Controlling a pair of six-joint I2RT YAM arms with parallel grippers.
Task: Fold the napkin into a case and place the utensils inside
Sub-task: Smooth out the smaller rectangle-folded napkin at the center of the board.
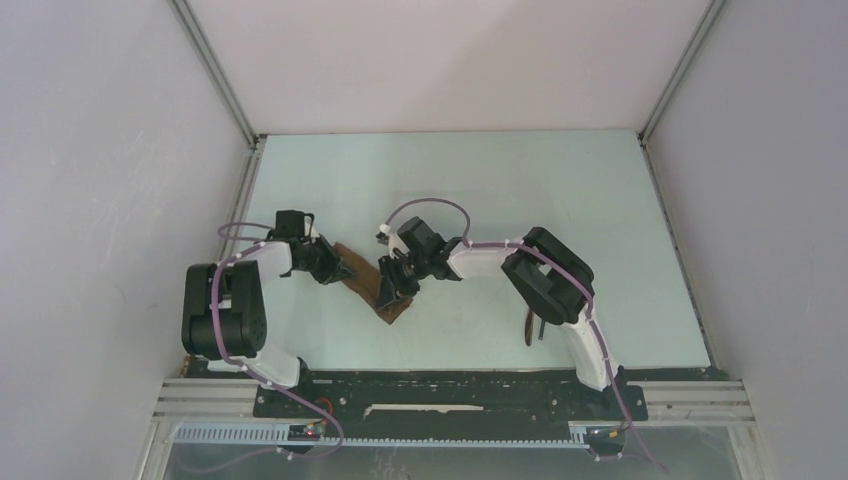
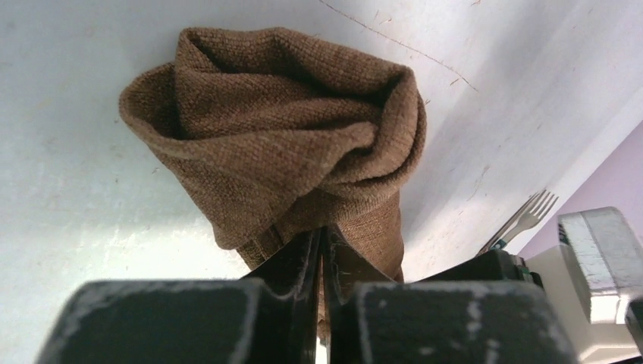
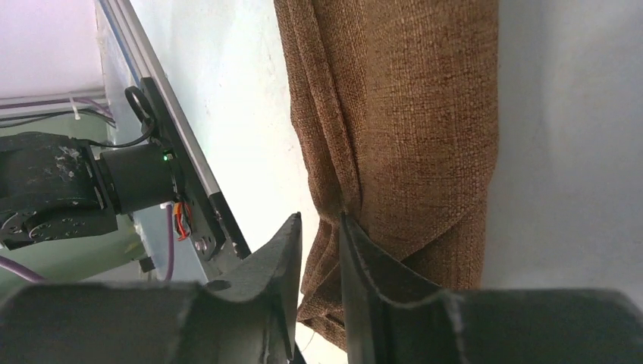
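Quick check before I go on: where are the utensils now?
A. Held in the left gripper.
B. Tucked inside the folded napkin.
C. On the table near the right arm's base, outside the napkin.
C: in the top view the utensils lie on the table by the right arm's base, apart from the napkin; the left gripper pinches only cloth.

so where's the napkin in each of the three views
top external: the napkin is a narrow brown strip at centre, lying diagonally on the table.
left wrist: fills the upper middle, its rolled open end facing the camera.
right wrist: a folded band down the upper middle and right.
shared landmark: the pale table under it in every view.
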